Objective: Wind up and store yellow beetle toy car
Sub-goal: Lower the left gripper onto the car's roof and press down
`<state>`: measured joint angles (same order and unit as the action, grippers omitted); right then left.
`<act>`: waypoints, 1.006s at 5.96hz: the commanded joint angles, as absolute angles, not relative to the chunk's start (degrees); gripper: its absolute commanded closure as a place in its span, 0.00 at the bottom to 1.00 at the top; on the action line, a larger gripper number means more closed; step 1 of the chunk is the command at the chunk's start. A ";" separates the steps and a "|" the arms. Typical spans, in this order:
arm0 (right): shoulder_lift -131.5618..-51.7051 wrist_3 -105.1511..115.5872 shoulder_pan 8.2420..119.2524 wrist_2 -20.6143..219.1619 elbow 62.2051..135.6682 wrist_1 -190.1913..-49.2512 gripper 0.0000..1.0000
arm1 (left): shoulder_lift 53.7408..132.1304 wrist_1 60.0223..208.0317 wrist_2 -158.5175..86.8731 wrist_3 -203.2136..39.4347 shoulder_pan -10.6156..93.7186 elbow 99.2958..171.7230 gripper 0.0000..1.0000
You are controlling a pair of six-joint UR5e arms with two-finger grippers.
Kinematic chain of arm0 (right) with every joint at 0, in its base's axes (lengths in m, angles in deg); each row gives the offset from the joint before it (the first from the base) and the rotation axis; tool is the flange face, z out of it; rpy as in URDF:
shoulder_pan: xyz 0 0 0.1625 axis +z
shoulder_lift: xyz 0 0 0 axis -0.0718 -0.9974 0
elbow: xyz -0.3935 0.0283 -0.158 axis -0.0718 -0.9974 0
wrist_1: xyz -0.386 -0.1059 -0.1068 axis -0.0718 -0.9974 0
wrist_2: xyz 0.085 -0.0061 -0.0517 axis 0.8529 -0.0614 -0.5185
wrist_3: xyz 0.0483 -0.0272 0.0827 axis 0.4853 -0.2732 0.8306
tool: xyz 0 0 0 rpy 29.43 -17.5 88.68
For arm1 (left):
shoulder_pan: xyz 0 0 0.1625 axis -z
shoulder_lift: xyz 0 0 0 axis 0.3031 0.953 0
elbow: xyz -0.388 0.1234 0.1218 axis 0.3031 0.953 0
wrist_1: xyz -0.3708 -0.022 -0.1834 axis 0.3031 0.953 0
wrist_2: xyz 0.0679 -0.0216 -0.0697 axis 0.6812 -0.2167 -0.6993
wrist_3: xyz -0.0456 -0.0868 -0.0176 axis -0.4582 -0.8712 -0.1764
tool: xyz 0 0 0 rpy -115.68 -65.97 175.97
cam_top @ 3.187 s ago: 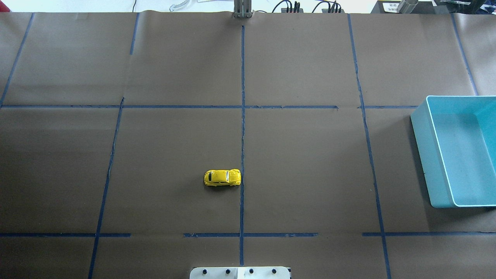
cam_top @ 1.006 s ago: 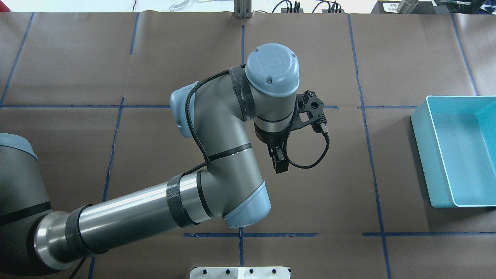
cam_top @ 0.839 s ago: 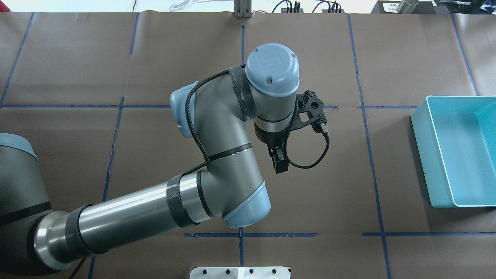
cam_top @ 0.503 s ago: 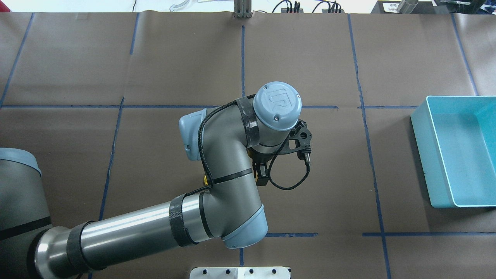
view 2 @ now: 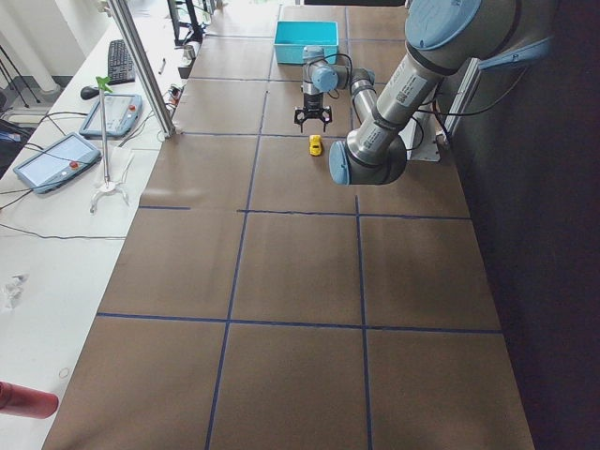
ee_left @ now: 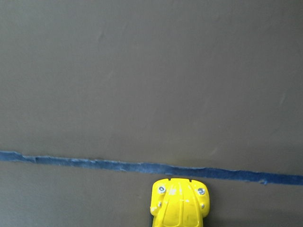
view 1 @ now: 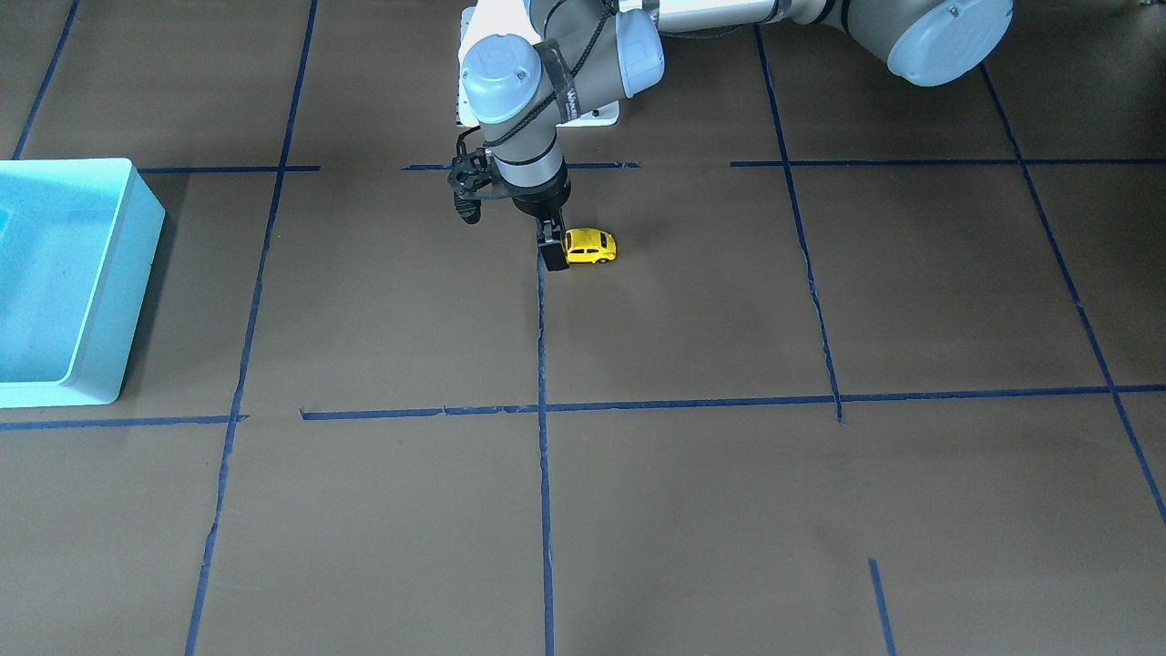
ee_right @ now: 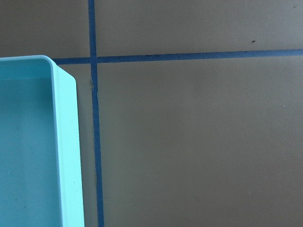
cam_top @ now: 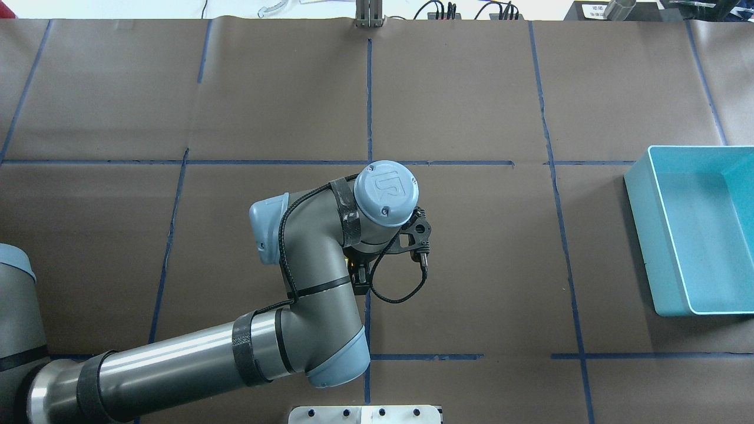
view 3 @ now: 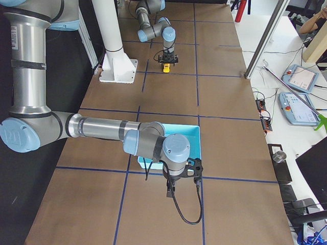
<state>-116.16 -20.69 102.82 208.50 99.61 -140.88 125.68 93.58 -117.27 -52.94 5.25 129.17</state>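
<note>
Front-facing view, left to right: the light blue bin (view 1: 137, 273) is sitting at the left edge of the worktop (view 1: 729, 510), well apart from the car. Near upper centre you're seeing the left gripper (view 1: 552, 260) pointing straight down at the left end of the yellow beetle toy car (view 1: 592, 246). It's not touching. The car is sitting on its wheels, just right of the vertical blue tape line (view 1: 541, 364). The left fingers (view 1: 551, 241) are looking spread apart in the side views, not clamping anything. In the exterior right view the right gripper (view 3: 170, 191) is hanging lower centre, just beside the bin's corner. You can't tell whether its fingers are open or closed.
</note>
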 commanded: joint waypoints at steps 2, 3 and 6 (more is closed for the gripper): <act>-116.13 -20.69 102.82 208.44 99.46 -140.88 0.00 | 124.49 95.79 -116.77 -53.01 4.68 129.00 0.00; -116.13 -20.69 102.82 208.44 99.46 -140.88 0.00 | 124.58 97.45 -116.77 -53.10 4.59 128.65 0.00; -116.13 -20.69 102.82 208.44 99.55 -140.88 0.00 | 124.49 98.68 -116.59 -52.92 3.45 126.91 0.00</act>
<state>-116.09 -20.69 102.82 208.44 99.63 -140.89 124.52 97.94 -116.67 -52.96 3.64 127.88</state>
